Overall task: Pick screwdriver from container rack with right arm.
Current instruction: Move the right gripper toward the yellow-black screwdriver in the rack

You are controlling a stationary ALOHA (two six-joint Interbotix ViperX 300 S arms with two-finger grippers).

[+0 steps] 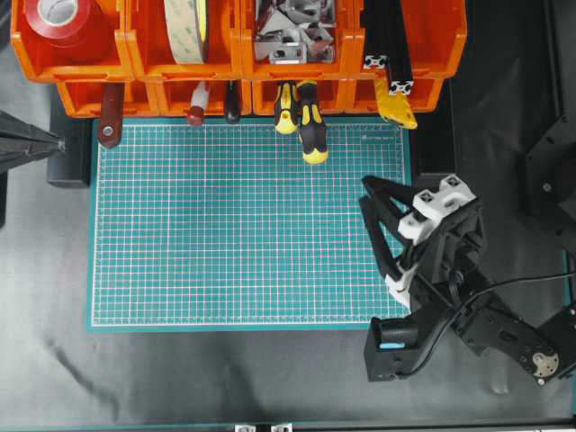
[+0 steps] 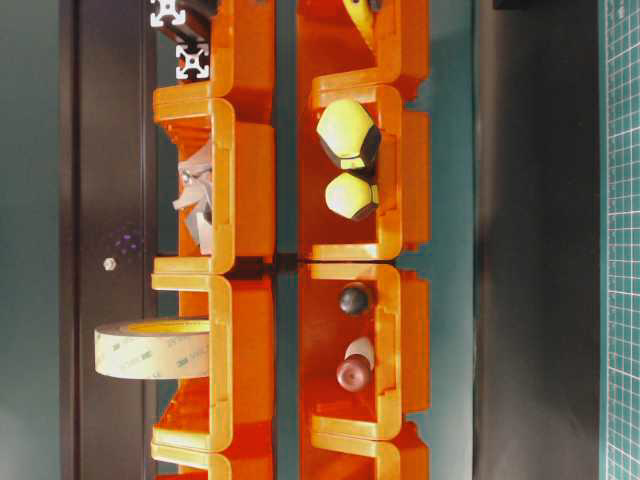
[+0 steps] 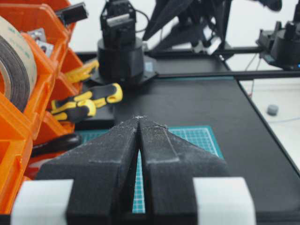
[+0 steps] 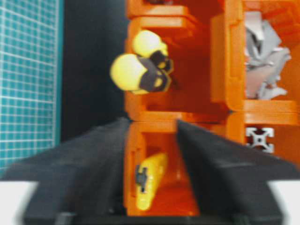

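The screwdriver [image 1: 312, 135] has a chunky yellow-and-black handle that sticks out of the lower row of the orange container rack [image 1: 238, 54] onto the green mat [image 1: 234, 234]; its shaft is hidden in the bin. It also shows in the table-level view [image 2: 347, 133], the left wrist view [image 3: 105, 93] and the right wrist view [image 4: 136, 72]. A slimmer yellow-and-black tool [image 1: 286, 108] lies beside it. My right gripper [image 1: 366, 194] is open and empty over the mat's right edge, apart from the handle; in its wrist view [image 4: 152, 123] the jaws frame a rack bin. My left gripper [image 1: 56, 142] is shut at the far left, also in its wrist view [image 3: 139, 118].
The rack holds a red tape roll [image 1: 56, 18], a tan tape roll [image 1: 187, 27], metal brackets [image 1: 292, 31], black extrusions [image 1: 389, 45] and a yellow tool [image 1: 394, 103]. A red-and-white handle [image 1: 197, 103], a black handle [image 1: 232, 101] and a brown handle [image 1: 111, 115] hang from the lower bins.
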